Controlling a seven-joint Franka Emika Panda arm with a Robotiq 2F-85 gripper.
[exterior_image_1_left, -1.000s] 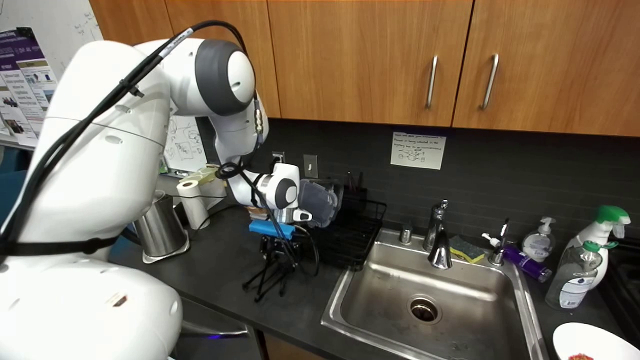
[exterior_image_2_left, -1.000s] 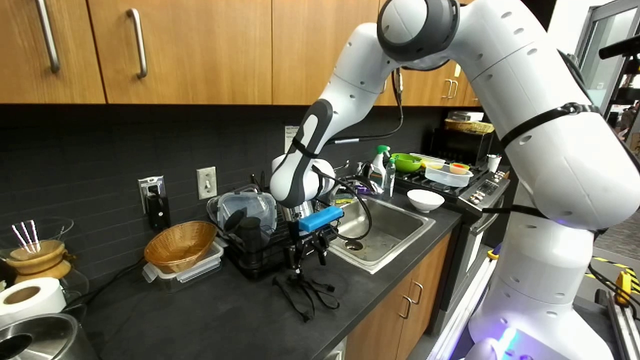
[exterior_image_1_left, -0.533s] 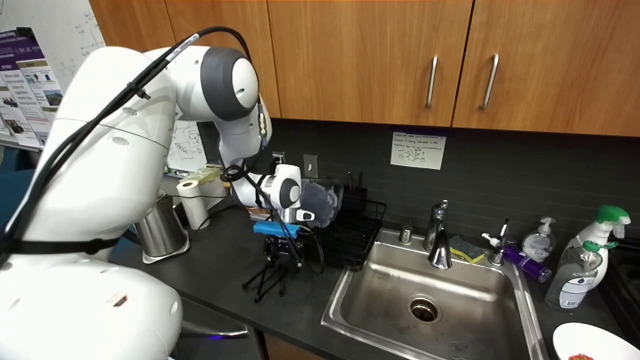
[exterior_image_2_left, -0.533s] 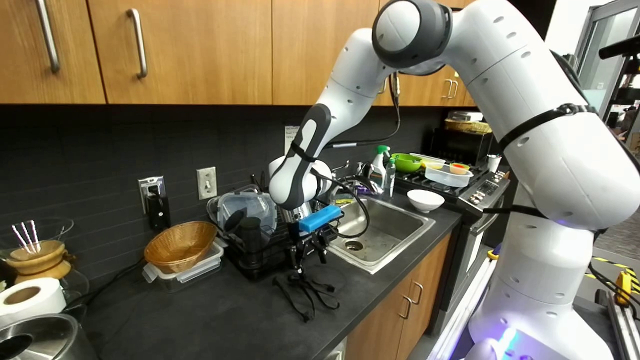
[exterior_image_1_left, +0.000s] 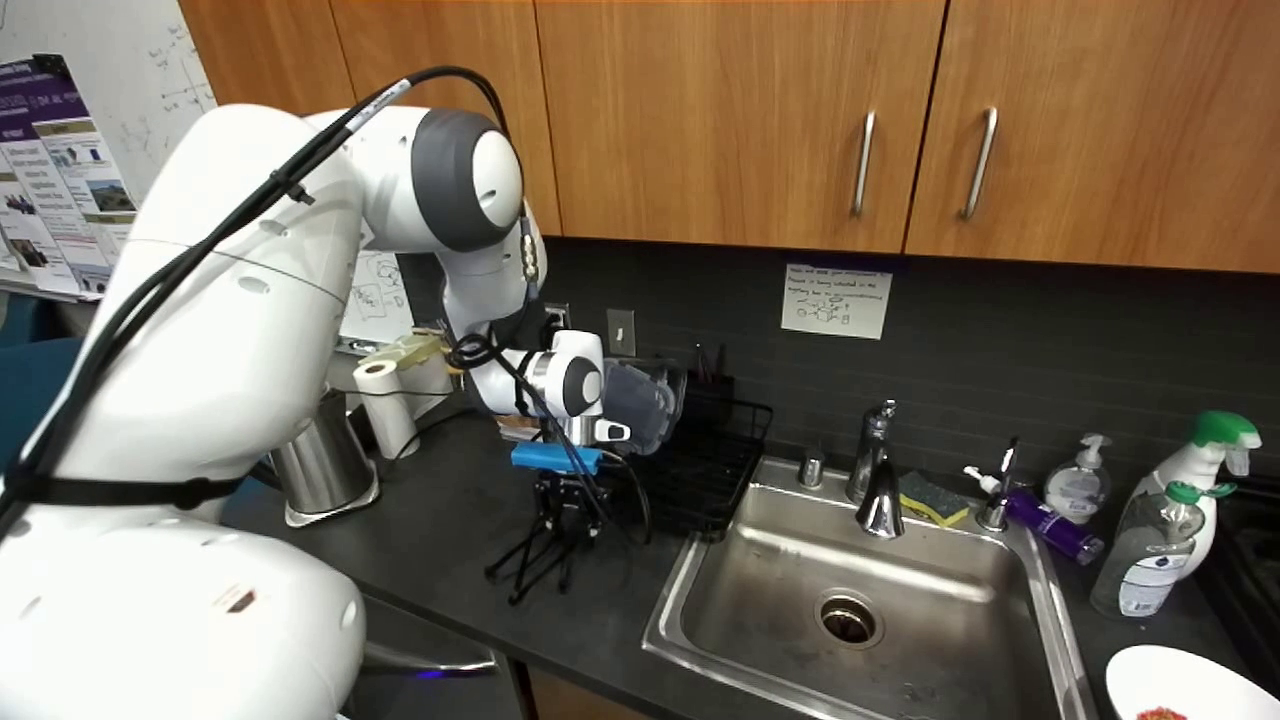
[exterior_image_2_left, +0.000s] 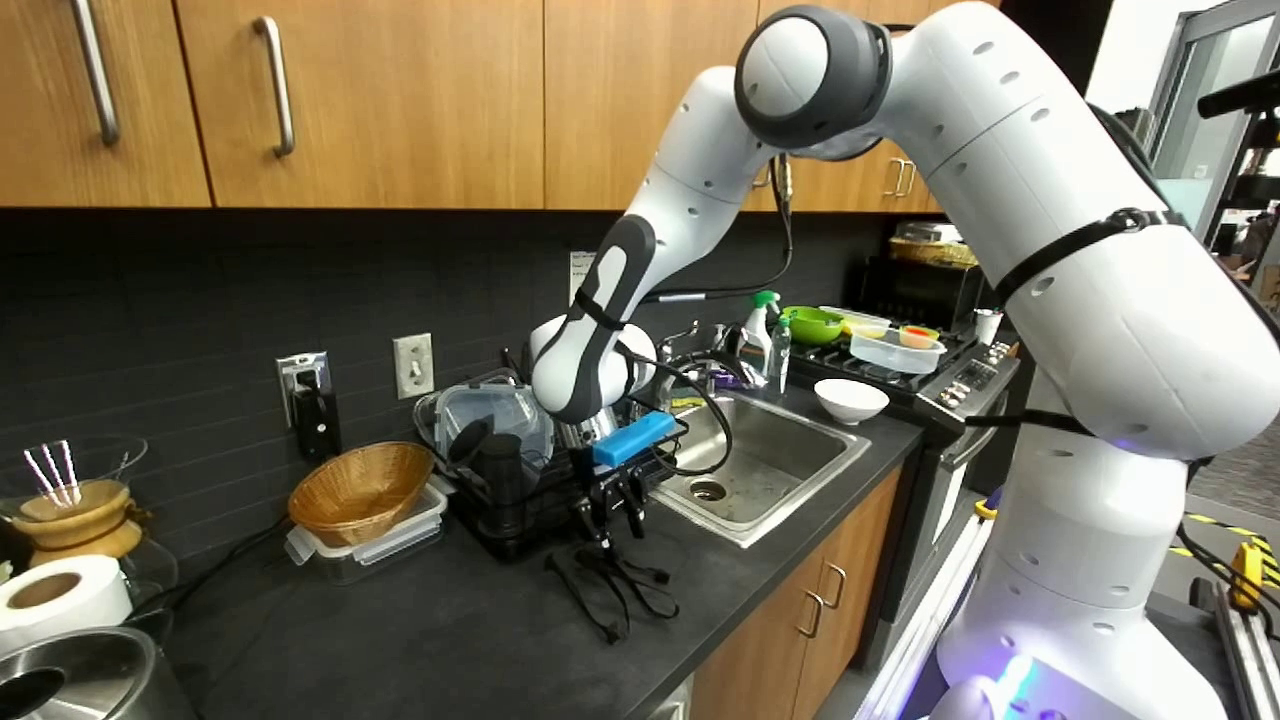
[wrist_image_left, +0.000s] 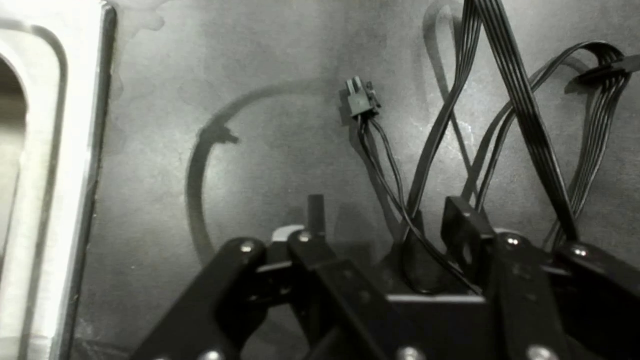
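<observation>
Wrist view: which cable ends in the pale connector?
The thin two-wire cable, its pale connector left of the other cables in that view. Those are flat, ribbed bands of several wires side by side.

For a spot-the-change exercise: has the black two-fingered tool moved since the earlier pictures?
Yes: in an exterior view, the tool has shifted slightly rightward in frame, nearer the rectangular stainless-steel sink.
</observation>
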